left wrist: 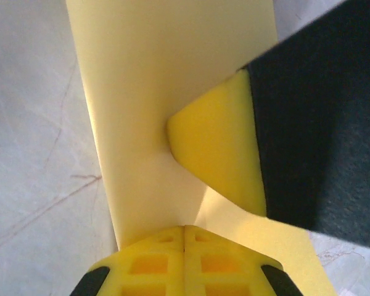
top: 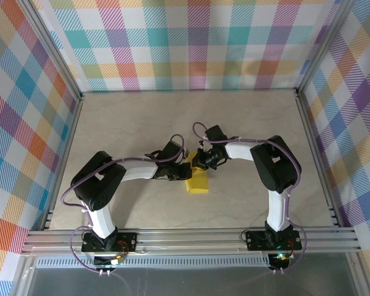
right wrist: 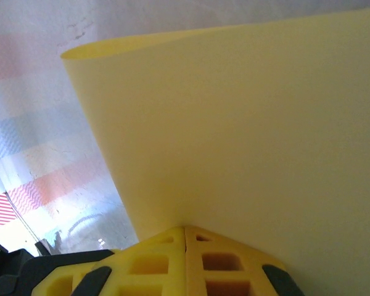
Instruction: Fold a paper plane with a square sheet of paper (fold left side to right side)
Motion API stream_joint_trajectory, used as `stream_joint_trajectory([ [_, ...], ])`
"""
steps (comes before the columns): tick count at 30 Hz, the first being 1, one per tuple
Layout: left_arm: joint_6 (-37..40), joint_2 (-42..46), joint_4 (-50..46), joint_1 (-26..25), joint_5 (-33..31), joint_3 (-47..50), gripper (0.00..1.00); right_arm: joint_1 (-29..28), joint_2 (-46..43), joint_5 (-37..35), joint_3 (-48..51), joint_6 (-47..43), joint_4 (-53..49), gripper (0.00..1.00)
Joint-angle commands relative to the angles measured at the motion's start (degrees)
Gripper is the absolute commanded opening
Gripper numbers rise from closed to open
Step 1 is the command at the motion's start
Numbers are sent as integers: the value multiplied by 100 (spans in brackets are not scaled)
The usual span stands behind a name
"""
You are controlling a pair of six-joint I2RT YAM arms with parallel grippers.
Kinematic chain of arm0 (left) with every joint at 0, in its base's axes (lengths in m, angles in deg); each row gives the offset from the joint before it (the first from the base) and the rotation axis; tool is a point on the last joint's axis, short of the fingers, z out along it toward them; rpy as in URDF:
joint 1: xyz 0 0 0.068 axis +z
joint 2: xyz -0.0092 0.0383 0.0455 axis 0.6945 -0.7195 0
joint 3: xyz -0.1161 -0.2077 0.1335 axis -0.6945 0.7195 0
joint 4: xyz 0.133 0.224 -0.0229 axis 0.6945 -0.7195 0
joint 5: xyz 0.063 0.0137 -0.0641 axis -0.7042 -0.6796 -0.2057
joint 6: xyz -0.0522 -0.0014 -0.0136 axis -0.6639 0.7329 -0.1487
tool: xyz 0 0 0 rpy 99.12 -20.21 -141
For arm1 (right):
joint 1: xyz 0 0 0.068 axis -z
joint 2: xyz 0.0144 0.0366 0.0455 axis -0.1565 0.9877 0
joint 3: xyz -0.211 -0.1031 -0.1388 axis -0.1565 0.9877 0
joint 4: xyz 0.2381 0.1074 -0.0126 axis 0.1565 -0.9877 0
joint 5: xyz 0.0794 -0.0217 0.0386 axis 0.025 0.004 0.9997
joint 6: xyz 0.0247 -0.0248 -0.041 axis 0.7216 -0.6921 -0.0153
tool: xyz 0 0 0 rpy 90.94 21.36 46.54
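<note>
Showing the first fold begun but not finished. Placing the square sheet of paper (top: 197, 184) near the middle of the table (top: 142, 117), between the two arms, partly flat and partly raised. Gripping one edge of the sheet with the right gripper (right wrist: 185, 242), fingers closed, the yellow paper rising from the tips in a broad, uncreased curve against the grey table top. Meeting the folded left side of the sheet with the left gripper (left wrist: 184, 243), fingers likewise closed; pinching or merely pressing, not to be told from the wrist view. Just beyond, resting a yellow fingertip (left wrist: 216, 154) of the other arm on, or just over, the paper's surface from the right.

Judging by the curl: left side already brought over onto the right, the fold still an open loop, no crease pressed, no sharp fold line to be seen anywhere.

Left to do, on this reading: aligning the edges, flattening the crease, then making every later fold towards the pointed dart. Counting as an early stage, with nearly all of the folding ahead.
</note>
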Motion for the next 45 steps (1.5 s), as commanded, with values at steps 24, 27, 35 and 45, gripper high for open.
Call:
stream_joint_trajectory([
  [24, -799, 1405, -727, -495, 190, 1553, 0, 44, 482, -437, -45, -94, -348, 0],
  [27, -780, 1591, -990, -452, 56, 1302, 0, 35, 454, -356, -7, -119, -245, 0],
  [35, -562, 1257, -614, -43, 431, 699, 0, 27, 445, -337, -18, -181, -294, 0],
  [45, -426, 305, -70, -33, 612, 240, 0, 18, 463, -311, -8, -206, -324, 0],
])
